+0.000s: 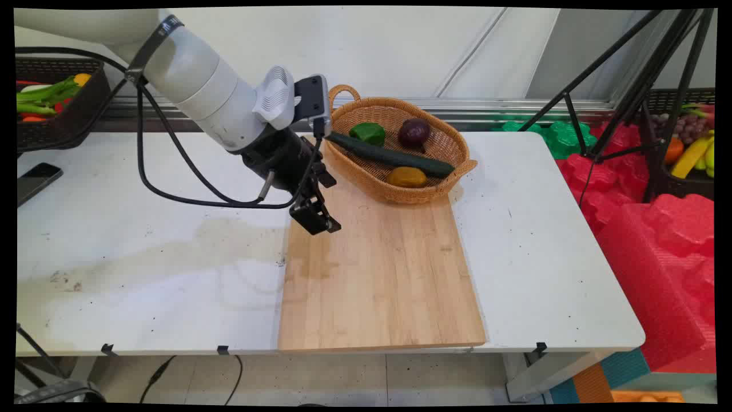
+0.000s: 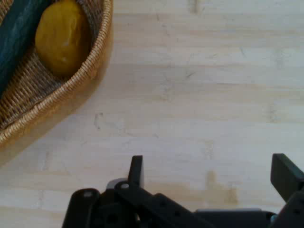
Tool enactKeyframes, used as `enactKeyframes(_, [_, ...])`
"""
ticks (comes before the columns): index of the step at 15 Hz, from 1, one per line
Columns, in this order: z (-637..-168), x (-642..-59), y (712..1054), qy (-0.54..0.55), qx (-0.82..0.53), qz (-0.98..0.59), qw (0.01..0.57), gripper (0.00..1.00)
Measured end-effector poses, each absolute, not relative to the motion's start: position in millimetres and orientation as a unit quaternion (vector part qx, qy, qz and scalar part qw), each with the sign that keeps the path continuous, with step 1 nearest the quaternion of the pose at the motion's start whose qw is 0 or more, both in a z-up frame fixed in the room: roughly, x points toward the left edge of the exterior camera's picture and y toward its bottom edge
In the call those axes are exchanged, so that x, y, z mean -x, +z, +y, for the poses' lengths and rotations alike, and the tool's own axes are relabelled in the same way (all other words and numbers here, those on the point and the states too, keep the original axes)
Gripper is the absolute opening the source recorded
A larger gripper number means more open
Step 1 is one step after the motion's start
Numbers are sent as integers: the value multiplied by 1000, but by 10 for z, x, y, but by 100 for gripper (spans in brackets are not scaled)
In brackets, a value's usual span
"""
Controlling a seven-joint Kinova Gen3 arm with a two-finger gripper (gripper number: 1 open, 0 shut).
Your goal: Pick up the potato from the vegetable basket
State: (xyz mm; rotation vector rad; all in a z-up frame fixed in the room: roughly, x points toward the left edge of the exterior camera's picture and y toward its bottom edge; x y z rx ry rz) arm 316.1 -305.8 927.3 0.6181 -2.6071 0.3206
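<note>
Four veg in basket (image 1: 452,150), far end of cutting board (image 1: 380,274) on worktop (image 1: 537,274). Gripper (image 1: 320,220) spread, empty, over board's far-left part. Cucumber (image 1: 392,155) lies far-right of it, long axis left-right; yellow one (image 2: 61,37) nearest.

White arm angled down from upper left, pincer (image 1: 318,222) (image 2: 209,173) spread, empty
</note>
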Motion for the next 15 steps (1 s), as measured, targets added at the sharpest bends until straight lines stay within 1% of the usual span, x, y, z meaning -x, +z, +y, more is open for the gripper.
enactKeyframes(7, [-3107,-3153,9314,128,-226,-940,221,100])
enactKeyframes(15, [-3294,-3018,9625,154,-248,-927,237,100])
